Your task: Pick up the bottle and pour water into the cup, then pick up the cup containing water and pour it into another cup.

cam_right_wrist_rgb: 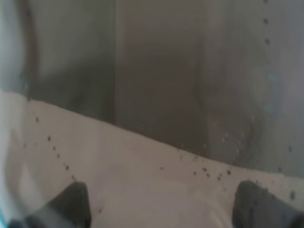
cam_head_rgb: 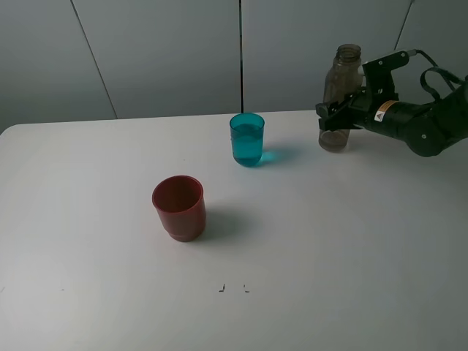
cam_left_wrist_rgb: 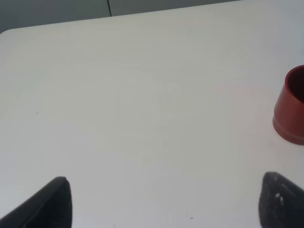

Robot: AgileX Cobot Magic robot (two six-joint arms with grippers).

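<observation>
While the right gripper (cam_head_rgb: 335, 113) is clenched on the bottle (cam_head_rgb: 346, 73), we see its black fingers (cam_head_rgb: 327, 110) pressed against the middle of the smoky brown body, below the threaded, capless neck. The bottle stands upright at about 2 o'clock on the white table (cam_head_rgb: 351, 256). We cannot tell whether its base touches the tabletop or hangs just above it. From the right wrist camera, the two dark fingertips (cam_right_wrist_rgb: 69, 202) sit on either side of the bottle's wall, which fills the whole view and is dotted with dark specks.

The left gripper (cam_left_wrist_rgb: 166, 183) is released. Its fingers are spread wide over bare tabletop and they hold and touch nothing.

A small yellow sticker (cam_head_rgb: 380, 113) sits on the right arm (cam_head_rgb: 424, 124) just behind the gripper. Its writing is too small for us to read.

The blue cup (cam_head_rgb: 247, 139), with water in it, stands at roughly 9 o'clock from the held bottle, apart from it and from the fingers. The red cup (cam_head_rgb: 178, 207) stands between 7 and 8 o'clock from the blue cup, near the middle of the table and well apart from the right gripper. It is upright with its mouth open. The left wrist camera catches part of it, clear of both open fingers.
</observation>
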